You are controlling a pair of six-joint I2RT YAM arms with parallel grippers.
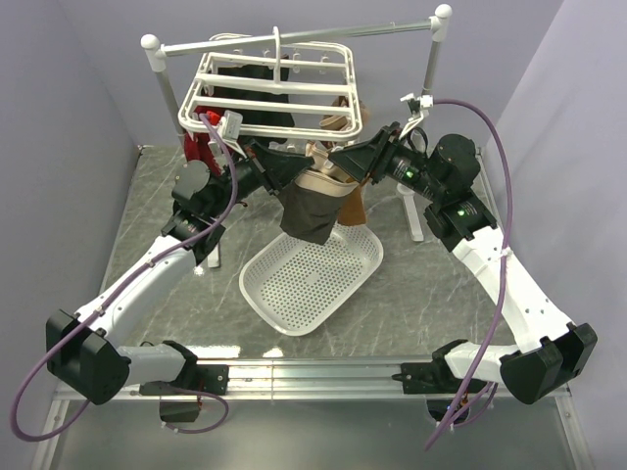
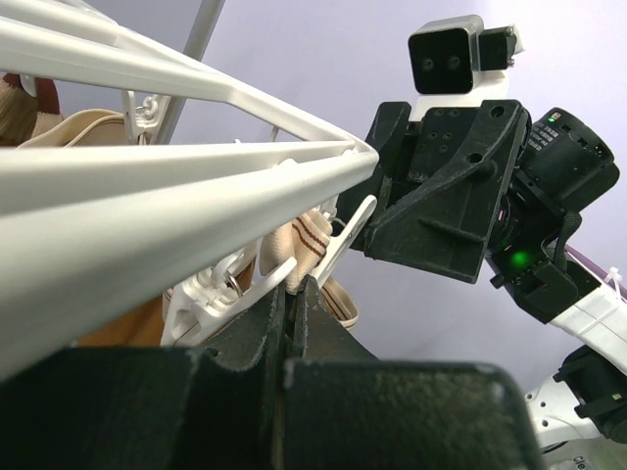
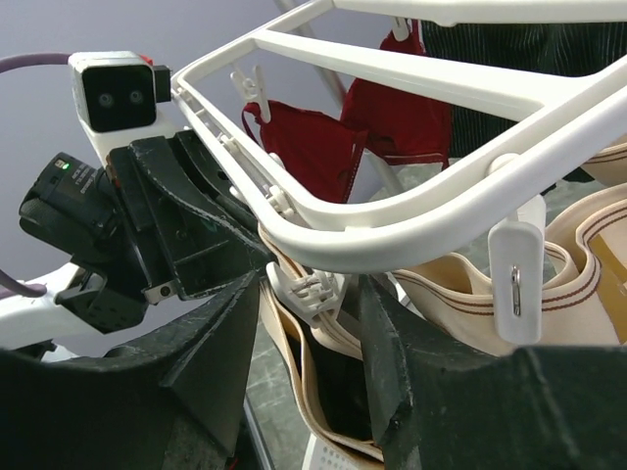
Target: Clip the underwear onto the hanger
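A white drying hanger (image 3: 411, 220) hangs from a grey rail (image 1: 294, 37) at the far edge of the table (image 1: 147, 215). The dark underwear (image 1: 309, 215) dangles from the hanger's near side, over the far rim of a white perforated basket (image 1: 313, 279) at the table's middle. The left gripper (image 2: 292, 294) is pinched tight on the pale waistband. The right gripper (image 3: 312, 313) stands partly spread, its fingers either side of a clip (image 3: 306, 294)
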